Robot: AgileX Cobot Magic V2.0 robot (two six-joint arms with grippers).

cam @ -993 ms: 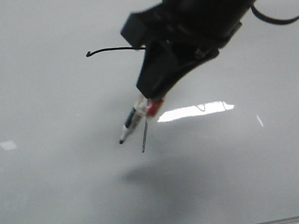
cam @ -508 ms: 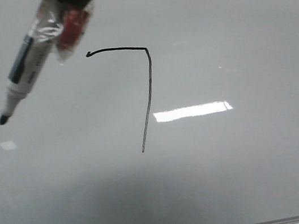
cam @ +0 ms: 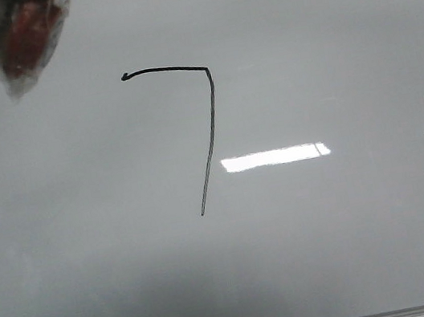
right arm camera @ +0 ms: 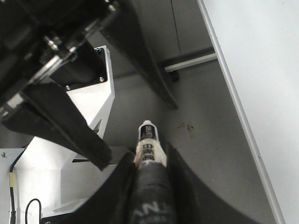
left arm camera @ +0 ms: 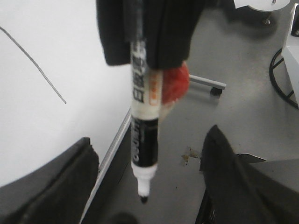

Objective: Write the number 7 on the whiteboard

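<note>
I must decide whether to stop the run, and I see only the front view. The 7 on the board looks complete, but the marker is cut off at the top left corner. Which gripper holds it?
Observer: The right gripper is shut on the marker.
Operator: Is its tip uncovered, and does it touch the board?
Observer: The tip is bare and off the board; the left wrist view shows it against the floor, beyond the board's edge.
Operator: And the left gripper?
Observer: The left gripper is open and holds nothing; its fingers stand to either side of the marker, apart from it.
</note>
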